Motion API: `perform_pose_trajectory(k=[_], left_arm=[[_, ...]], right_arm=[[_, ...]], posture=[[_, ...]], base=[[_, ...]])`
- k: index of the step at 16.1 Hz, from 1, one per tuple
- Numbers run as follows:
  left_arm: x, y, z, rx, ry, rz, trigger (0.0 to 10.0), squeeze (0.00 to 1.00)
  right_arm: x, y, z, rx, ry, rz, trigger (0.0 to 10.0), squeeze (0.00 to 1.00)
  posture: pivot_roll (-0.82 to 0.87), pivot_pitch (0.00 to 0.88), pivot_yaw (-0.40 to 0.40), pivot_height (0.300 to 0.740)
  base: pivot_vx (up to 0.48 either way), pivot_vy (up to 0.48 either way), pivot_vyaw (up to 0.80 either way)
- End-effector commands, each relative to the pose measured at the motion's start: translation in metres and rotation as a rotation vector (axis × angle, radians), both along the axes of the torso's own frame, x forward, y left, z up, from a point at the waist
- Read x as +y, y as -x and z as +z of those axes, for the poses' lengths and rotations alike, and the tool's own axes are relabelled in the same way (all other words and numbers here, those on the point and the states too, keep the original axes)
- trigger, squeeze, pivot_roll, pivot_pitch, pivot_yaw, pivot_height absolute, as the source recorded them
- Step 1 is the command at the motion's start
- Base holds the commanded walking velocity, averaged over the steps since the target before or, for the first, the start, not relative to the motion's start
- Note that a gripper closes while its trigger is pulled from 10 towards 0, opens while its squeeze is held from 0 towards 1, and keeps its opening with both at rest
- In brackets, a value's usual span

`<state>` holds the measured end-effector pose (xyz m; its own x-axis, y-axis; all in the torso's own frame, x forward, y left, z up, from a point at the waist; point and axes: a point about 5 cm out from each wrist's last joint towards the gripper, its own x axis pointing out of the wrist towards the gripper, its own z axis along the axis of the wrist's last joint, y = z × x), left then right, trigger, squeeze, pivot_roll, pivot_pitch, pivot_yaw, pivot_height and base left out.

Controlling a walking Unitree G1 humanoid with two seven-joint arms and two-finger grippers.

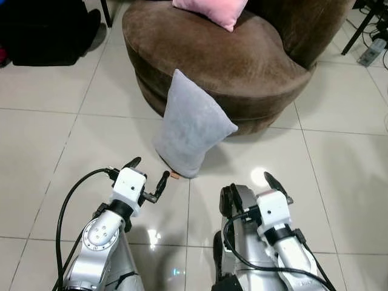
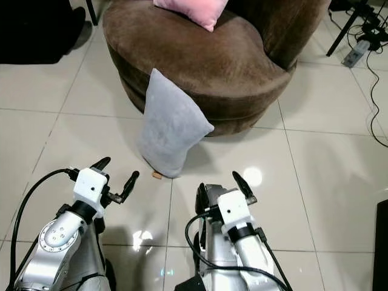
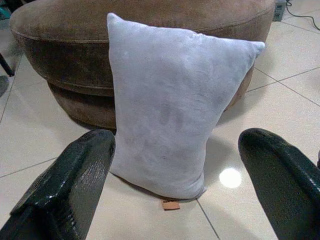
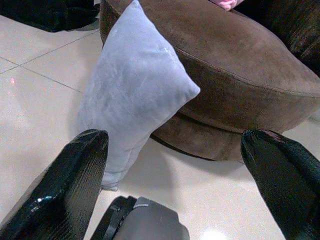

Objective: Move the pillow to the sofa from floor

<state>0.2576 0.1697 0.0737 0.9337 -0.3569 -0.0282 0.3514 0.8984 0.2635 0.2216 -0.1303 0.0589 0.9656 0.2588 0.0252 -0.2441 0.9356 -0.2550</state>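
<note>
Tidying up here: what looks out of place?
The grey pillow stands on end on the tiled floor, leaning against the brown sofa, while a pink pillow sits on the seat.

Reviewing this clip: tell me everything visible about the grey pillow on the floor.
The grey pillow is rectangular, soft and plush-looking, with pointed corners and a small tan tag at its bottom seam. It stands on one end on the pale tiled floor, leaning back against the front of the round brown sofa. Both open grippers, left gripper and right gripper, are short of it, not touching.
</note>
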Motion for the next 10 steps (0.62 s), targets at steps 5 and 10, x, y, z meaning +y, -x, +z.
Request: perform_pose_trajectory(k=[5, 10], left_arm=[[-0.0020, 0.0027, -0.0042, 0.014, -0.014, -0.011, 10.0, 1.00], [-0.0028, 0.0018, -0.0036, 0.013, 0.000, -0.013, 10.0, 1.00]], right_arm=[[-0.0060, 0.0026, -0.0122, 0.061, 0.023, -0.023, 10.0, 0.00], [-0.0061, 0.0025, -0.0138, 0.062, 0.024, -0.020, 10.0, 0.00]], posture=[[0.08, 0.220, -0.066, 0.525], [0.08, 0.216, -0.065, 0.525]], base=[[0.000, 0.000, 0.00], [0.000, 0.000, 0.00]])
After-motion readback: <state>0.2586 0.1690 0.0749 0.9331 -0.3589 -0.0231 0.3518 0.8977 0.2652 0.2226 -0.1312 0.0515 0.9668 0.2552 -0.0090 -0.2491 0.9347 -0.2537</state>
